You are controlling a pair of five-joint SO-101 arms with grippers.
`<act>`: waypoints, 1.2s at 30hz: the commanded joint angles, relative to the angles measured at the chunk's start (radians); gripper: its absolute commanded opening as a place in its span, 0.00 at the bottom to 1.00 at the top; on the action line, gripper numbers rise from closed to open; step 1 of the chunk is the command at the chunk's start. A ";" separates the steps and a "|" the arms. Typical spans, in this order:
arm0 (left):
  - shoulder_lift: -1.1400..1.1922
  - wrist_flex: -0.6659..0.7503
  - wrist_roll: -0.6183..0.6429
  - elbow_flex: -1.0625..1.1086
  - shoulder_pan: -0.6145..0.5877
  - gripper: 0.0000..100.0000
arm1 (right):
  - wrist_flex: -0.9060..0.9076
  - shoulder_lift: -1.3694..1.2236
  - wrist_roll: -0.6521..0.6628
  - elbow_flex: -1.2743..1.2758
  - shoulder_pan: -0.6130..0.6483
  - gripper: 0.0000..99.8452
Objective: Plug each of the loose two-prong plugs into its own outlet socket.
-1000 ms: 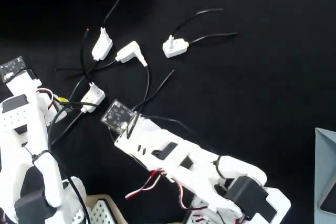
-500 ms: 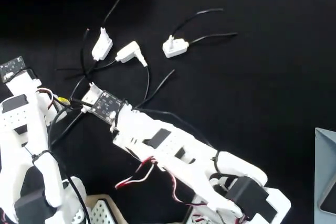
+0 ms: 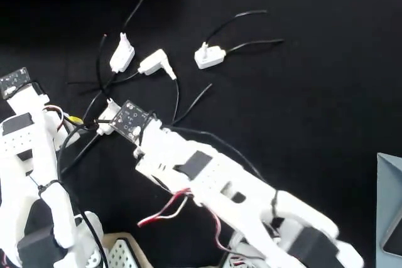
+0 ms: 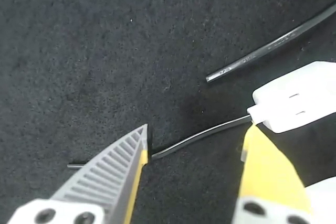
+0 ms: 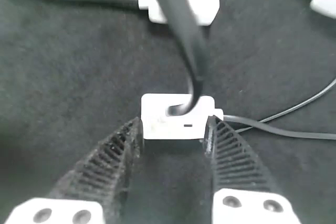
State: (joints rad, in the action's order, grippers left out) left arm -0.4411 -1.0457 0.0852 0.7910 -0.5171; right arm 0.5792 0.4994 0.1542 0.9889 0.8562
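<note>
While R fingers straddle plug, L fingers gape over cable.

Left hand parted, low — right arm stretched forward, right hand parted

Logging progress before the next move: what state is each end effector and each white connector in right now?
left end effector: open, empty, straddling a thin cable.
right end effector: open, straddling the near connector.
near connector: flat on the cloth, not lifted.
far-left connector: plugged in, mated.
far-middle connector: plugged in, mated.
far-right connector: plugged in, mated.
</note>
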 commanded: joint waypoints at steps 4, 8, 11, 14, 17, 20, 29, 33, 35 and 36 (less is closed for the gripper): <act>-0.044 0.006 0.005 -0.028 -0.001 0.29 | 0.204 0.295 -0.049 -0.058 -0.038 0.15; -0.178 0.003 0.006 -0.004 0.001 0.24 | 0.276 0.440 -0.130 -0.056 -0.150 0.01; -0.342 0.003 0.000 0.048 0.051 0.13 | 0.359 0.529 -0.137 -0.045 -0.230 0.03; -0.525 0.005 -0.083 0.130 0.148 0.04 | 0.437 0.601 -0.170 -0.039 -0.295 0.03; -0.697 0.005 -0.087 0.219 0.223 0.03 | 0.509 0.656 -0.233 -0.028 -0.358 0.03; -0.850 0.006 -0.072 0.295 0.263 0.03 | 0.529 0.719 -0.249 0.041 -0.411 0.03; -1.249 0.006 -0.077 0.585 0.351 0.03 | 0.499 1.058 -0.241 0.309 -0.543 0.03; -1.386 0.005 -0.078 0.699 0.358 0.03 | 0.503 1.210 -0.241 0.441 -0.546 0.03; -1.382 0.008 -0.078 0.727 0.358 0.03 | 0.503 1.288 -0.241 0.509 -0.546 0.03; -1.375 0.006 -0.080 0.736 0.358 0.03 | 0.503 1.328 -0.239 0.541 -0.546 0.03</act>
State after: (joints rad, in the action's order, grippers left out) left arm -1.8082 -1.0457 0.0054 1.5136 -0.1718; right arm 1.0978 1.7300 -0.0836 1.4737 0.3237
